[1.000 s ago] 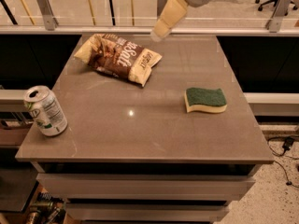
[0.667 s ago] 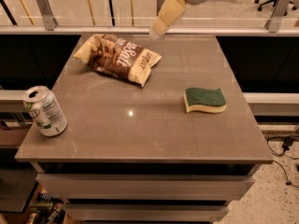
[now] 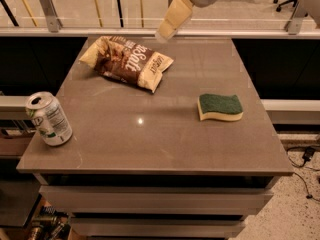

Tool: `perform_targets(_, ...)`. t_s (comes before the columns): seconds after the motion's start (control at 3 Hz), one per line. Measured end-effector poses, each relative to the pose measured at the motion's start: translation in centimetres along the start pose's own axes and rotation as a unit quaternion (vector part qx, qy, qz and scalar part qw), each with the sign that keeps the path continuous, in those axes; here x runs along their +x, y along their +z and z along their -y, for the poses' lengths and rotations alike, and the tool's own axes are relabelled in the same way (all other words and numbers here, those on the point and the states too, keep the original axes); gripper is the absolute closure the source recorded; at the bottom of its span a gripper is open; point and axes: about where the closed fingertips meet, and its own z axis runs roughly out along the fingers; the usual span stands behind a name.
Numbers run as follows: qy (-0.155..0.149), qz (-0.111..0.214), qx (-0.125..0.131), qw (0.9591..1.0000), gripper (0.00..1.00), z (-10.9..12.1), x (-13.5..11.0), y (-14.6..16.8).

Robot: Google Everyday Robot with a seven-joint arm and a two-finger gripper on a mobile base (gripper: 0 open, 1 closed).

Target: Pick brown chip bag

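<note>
Hanging over the far edge of the desk, the claw reaches down from the top of the view on a pale grey arm, its cream-coloured tip slanting towards the near left. Whether the claw is wide or narrow cannot be told from this angle. It hangs in the air, apart from everything on the desk.

The brown chip bag lies flat on the far left part of the desk. It is crinkled, with white lettering facing up, and its long side runs from far left to near right. Its cream near-right end sits just to the near left of the claw's tip, close by but not touching, and lower down on the desk surface.

A green-and-yellow sponge lies on the right side of the desk, green face up, well apart from the bag. A white-and-green soda can stands upright by the near left corner, well away from both bag and claw.
</note>
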Motion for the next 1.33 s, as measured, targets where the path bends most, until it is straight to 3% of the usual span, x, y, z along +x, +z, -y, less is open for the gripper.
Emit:
perform_targets(0.67, -0.007, -0.011, -0.06, 0.9981, 0.0, -3.4, -1.4, 6.9)
perform_targets(1.33, -0.027, -0.004, -0.087, 0.9958, 0.0, -6.8, -4.1, 12.3)
